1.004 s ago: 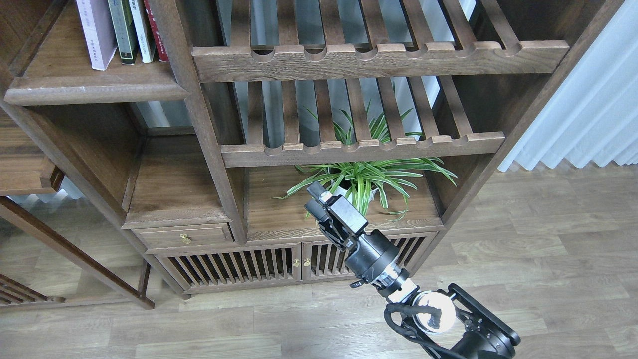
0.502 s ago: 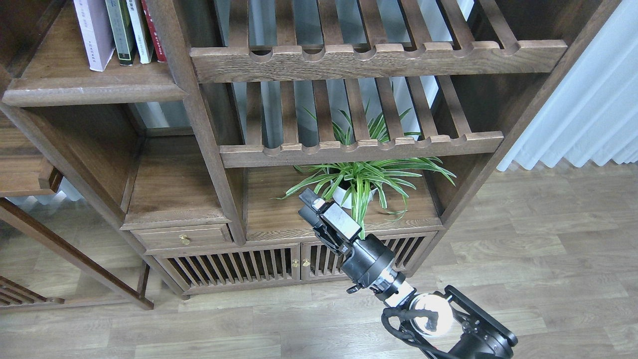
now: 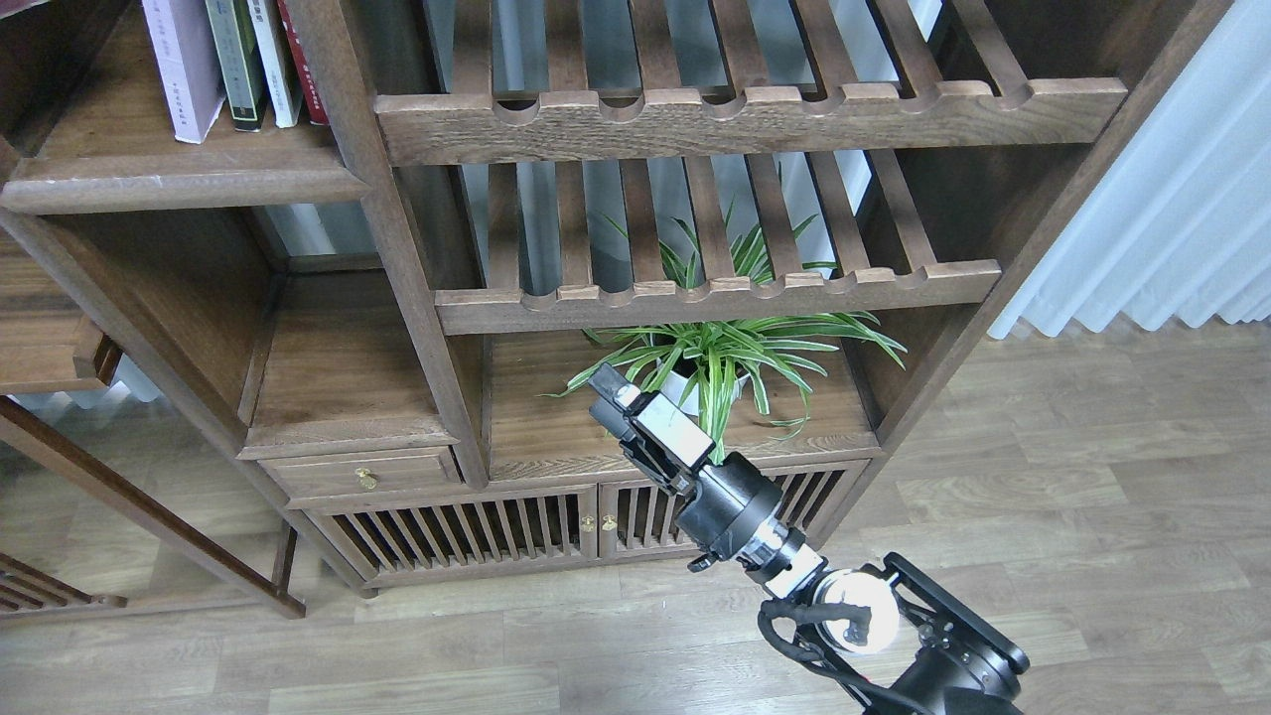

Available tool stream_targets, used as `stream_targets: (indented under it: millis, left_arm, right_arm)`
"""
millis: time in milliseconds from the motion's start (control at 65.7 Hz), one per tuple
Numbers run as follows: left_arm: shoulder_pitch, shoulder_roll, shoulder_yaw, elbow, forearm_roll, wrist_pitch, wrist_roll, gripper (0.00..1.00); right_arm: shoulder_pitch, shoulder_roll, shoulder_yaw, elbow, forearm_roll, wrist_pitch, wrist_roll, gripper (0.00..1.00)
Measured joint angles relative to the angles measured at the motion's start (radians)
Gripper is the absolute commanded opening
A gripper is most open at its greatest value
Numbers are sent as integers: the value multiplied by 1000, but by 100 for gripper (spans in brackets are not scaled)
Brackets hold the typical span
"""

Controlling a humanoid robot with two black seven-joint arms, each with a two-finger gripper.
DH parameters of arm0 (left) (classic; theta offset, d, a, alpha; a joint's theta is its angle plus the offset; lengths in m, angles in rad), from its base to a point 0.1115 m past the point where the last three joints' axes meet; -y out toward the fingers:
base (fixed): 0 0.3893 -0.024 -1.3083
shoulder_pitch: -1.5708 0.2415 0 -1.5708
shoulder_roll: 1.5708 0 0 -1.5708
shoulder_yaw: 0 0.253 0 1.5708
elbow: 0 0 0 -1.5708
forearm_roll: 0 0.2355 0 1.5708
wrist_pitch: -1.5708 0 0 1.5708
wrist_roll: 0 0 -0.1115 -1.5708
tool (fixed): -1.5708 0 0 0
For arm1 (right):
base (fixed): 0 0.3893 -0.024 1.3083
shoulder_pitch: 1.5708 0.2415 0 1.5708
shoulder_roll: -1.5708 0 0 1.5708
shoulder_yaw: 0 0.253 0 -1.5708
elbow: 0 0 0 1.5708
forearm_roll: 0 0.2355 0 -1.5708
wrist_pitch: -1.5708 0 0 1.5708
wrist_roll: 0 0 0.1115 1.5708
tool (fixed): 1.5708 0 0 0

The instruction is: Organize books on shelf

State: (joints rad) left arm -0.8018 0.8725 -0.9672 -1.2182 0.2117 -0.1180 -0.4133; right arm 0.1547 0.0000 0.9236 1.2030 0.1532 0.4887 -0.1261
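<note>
Keeping right gripper [image 3: 606, 389] still, jaws' state unreadable and holding nothing visible, short of books [image 3: 233, 65] standing on shelf [image 3: 179, 179].

One head view looks forward and down from standing height at a wooden bookcase [image 3: 417, 298] fairly near, floorboards [image 3: 1043, 477] at right, curtain [image 3: 1172, 199] far right.

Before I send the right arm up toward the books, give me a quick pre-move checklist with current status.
1. Right gripper empty: ok, nothing held.
2. Jaws open or shut: cannot tell from this angle.
3. Books upright on the shelf: ok, standing at its right end.
4. Path upward: not ok, slatted racks and the upright post lie between.
5. Plant clearance: not ok, leaves right beside the gripper.
6. Left arm: cannot tell, out of view.
</note>
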Motion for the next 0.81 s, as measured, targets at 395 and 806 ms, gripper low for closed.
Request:
stream_targets:
  millis: [395, 806]
  left_arm:
    - [-7, -158, -35, 86, 105, 88, -24, 0]
    - [-82, -317, -37, 237, 194, 100, -62, 0]
  right_arm:
    - [0, 0, -2, -4, -2, 0, 0, 95]
    - [0, 0, -31, -9, 0, 0, 0, 96]
